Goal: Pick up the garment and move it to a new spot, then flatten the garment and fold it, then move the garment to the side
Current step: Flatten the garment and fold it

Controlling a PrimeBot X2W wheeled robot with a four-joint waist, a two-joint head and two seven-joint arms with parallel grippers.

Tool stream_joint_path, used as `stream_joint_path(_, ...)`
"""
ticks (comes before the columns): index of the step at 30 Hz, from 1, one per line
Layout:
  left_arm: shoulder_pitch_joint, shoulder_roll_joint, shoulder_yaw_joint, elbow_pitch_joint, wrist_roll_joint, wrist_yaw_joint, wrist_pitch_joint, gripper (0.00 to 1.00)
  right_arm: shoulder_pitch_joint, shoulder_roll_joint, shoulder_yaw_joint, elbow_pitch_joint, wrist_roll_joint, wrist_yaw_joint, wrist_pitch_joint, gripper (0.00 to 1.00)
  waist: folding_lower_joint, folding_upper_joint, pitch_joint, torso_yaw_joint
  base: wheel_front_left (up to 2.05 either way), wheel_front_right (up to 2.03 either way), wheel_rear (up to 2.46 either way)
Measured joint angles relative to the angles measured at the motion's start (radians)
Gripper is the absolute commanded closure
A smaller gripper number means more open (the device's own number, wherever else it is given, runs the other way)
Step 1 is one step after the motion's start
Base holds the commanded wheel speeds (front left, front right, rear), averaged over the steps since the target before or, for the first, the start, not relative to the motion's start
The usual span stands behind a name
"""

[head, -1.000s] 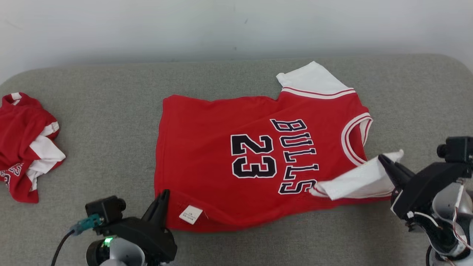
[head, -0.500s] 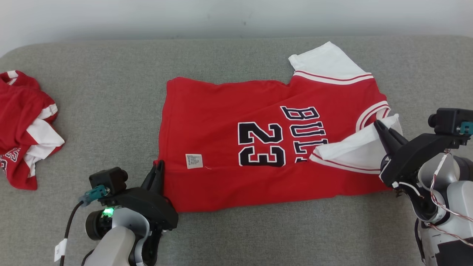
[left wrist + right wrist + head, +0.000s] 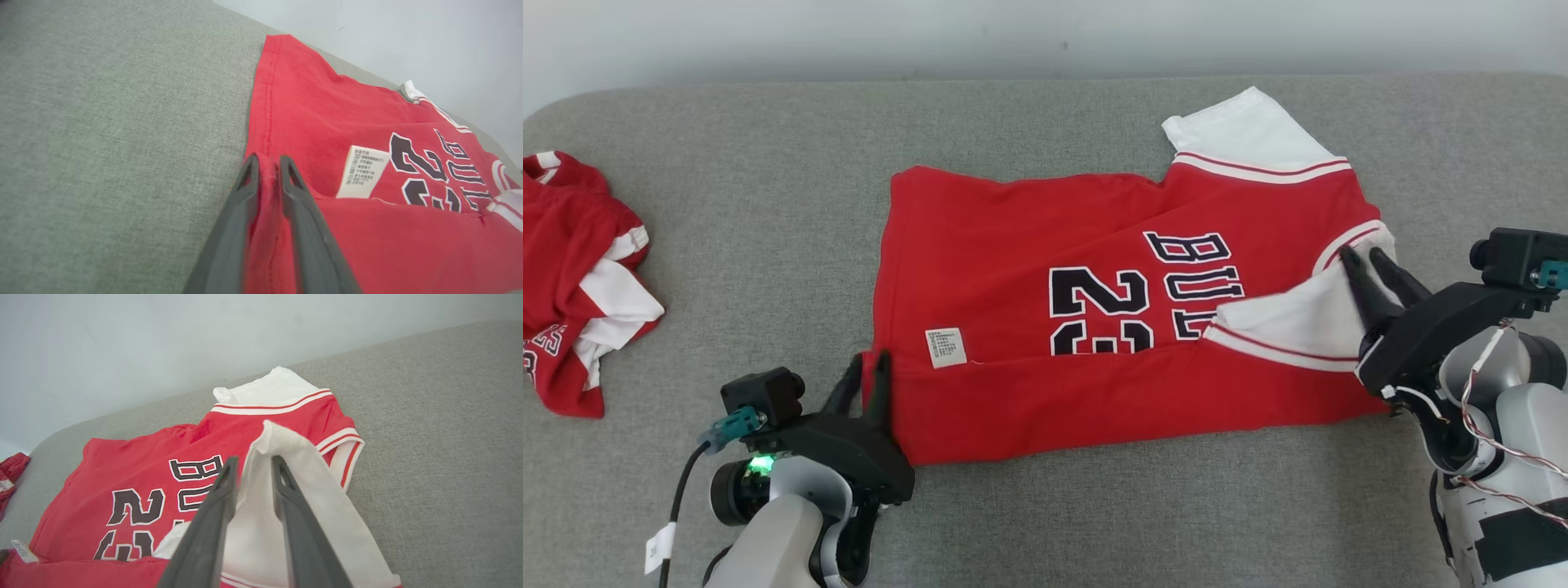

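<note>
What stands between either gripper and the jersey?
Nothing visible. The left gripper straddles the jersey at its folded hem corner; the right gripper straddles the white sleeve, both with fingers parted.

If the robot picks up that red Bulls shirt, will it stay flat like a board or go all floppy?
Probably floppy: the red shirt lies folded over itself, its near edge doubled across the number 23. Likely light, being thin cloth with soft wrinkles. It probably won't slide much on the rough grey fabric surface.
</note>
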Motion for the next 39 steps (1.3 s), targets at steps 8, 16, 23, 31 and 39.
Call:
stream_joint_path(8,0.009,0.016,-0.009,0.011,0.026,0.008,-0.039,0.0,-0.002,-0.012,0.017,-0.005,0.011,0.0,-0.036,0.0,0.0,0.0,-0.021,-0.004,0.0,0.0,0.0)
stream_joint_path(16,0.088,0.049,-0.041,-0.038,0.089,0.051,-0.068,0.0,0.115,-0.044,-0.044,-0.045,-0.026,0.0,0.057,0.0,-0.0001,-0.0001,-0.048,-0.009,0.0,0.0,0.0)
stream_joint_path(23,0.112,0.052,-0.094,-0.056,0.134,0.091,-0.023,0.0,0.158,-0.04,-0.132,-0.04,-0.15,0.0,0.149,0.0,-0.0001,0.0,-0.035,-0.02,0.0,0.0,0.0)
stream_joint_path(31,0.127,0.052,-0.12,-0.066,0.152,0.147,0.022,0.0,0.143,-0.002,-0.173,0.041,-0.211,0.0,0.205,0.0,-0.0001,-0.0001,-0.011,-0.02,0.0,0.0,0.0)
stream_joint_path(39,0.126,0.057,-0.131,-0.079,0.15,0.147,0.067,0.0,0.111,0.033,-0.211,0.109,-0.242,0.0,0.228,0.0,-0.0001,-0.0002,0.003,-0.007,0.0,0.0,0.0)
